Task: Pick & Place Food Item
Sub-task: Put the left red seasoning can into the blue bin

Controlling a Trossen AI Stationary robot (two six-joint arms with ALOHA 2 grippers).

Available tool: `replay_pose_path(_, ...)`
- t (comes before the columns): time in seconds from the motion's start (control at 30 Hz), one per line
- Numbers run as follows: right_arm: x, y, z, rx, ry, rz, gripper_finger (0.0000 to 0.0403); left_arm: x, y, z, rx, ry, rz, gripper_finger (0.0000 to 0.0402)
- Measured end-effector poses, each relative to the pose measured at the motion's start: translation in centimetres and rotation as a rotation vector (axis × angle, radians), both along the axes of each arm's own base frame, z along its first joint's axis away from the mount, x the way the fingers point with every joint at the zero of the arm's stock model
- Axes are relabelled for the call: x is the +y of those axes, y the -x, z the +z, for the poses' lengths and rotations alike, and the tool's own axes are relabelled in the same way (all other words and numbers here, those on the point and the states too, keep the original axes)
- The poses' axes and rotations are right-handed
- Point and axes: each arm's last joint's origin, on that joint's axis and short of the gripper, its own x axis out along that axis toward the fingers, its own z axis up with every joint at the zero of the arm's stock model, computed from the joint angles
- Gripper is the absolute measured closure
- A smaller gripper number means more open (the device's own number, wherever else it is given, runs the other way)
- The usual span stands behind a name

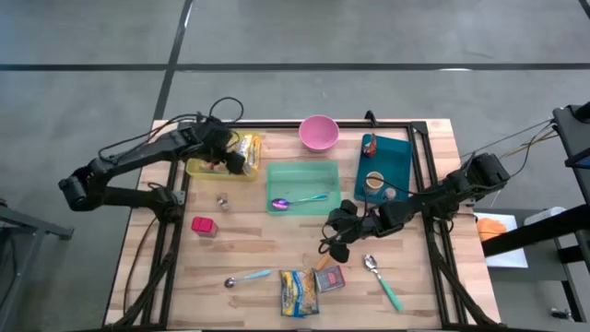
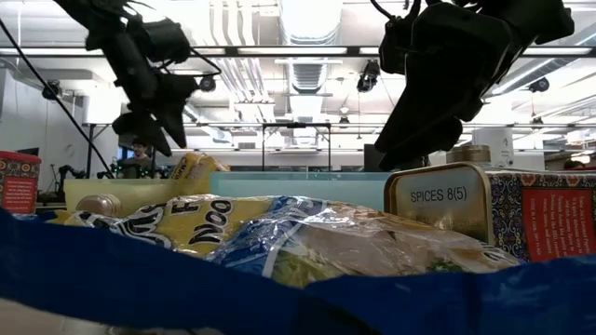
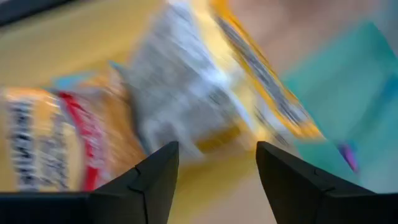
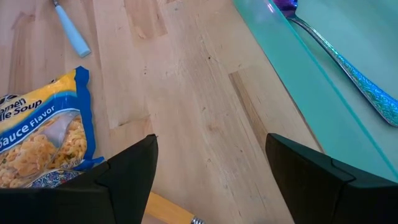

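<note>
our left gripper (image 3: 214, 163) hangs with fingers apart just above the yellow crinkly food packet (image 3: 205, 87), which lies in the yellow plastic tray (image 1: 198, 169) by the table's far left edge, touching neither finger. beside it sits the green plastic tray (image 1: 304, 172). our right gripper (image 4: 211, 168), spread and empty, hovers over bare wooden table (image 4: 193, 93) between the green tray and the blue-edged ramen packet (image 4: 37, 143).

item: yellow noodle packet (image 1: 247, 148) | look: crinkled yellow wrapper, dark print | pose: lying tilted, one end propped on the tray's wall | place: in the yellow tray (image 1: 198, 169), at the end nearest the green tray (image 1: 304, 171) | state: not gripped
</note>
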Motion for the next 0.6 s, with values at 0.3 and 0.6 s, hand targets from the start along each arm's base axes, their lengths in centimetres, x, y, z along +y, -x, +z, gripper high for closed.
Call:
replay_pose_path(0.3,0.0,0.0,0.0,-0.001,0.0,0.0,0.0108,-4.8,0.4,-0.2,0.153,0.121,-0.321,0.0177)
replay_pose_path(0.6,0.0,0.0,0.0,-0.001,0.0,0.0,0.0108,-10.2,0.2,0.5,0.299,0.142,-0.663,0.0177)
